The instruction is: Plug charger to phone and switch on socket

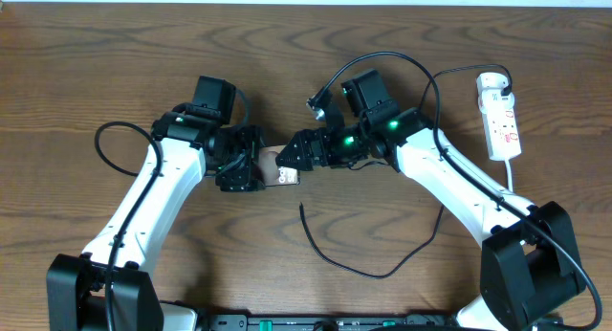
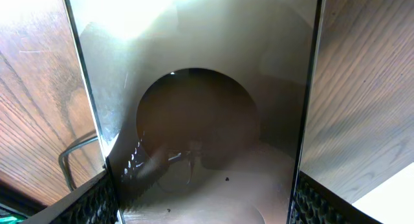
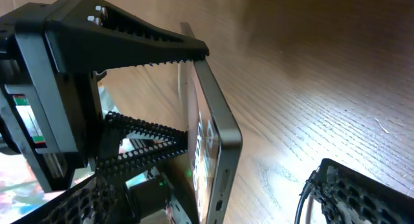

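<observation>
Right wrist view, nearest first: right gripper (image 1: pixel 295 153) spread wide, holding nothing. Just beyond its gap, the phone (image 3: pixel 217 130) up on edge, pinched across its sides by the left gripper (image 1: pixel 247 170). Stiff, light, glossy, slippery, breakable; best gripped on its edges. Farther, lower centre overhead, limp charger (image 1: pixel 354 270) loose; best taken near the plug tip (image 1: pixel 301 207). Socket (image 1: pixel 500 116) upper right.
</observation>
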Robot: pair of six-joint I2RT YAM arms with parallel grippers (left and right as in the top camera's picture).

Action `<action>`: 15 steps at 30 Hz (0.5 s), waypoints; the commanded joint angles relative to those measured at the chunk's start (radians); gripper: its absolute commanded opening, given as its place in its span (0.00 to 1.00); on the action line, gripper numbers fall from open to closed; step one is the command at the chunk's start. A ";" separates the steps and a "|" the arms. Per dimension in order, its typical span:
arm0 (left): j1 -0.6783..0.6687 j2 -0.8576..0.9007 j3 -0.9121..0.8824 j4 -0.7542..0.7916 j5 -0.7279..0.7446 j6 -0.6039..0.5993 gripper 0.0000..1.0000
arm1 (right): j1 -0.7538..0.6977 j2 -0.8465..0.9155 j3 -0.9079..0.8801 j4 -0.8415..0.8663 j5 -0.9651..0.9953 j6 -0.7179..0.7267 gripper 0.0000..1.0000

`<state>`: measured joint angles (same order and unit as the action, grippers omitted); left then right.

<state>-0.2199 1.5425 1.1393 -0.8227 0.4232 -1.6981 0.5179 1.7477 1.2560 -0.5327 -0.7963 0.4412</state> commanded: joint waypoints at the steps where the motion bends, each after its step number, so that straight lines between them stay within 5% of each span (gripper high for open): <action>1: -0.002 -0.020 0.012 0.002 0.051 -0.031 0.07 | 0.012 0.005 0.018 0.003 0.018 0.029 0.98; 15: -0.002 -0.020 0.012 0.002 0.143 -0.070 0.07 | 0.074 0.005 0.018 0.078 0.087 0.113 0.81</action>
<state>-0.2199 1.5425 1.1393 -0.8200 0.5140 -1.7428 0.5800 1.7477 1.2560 -0.4603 -0.7193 0.5297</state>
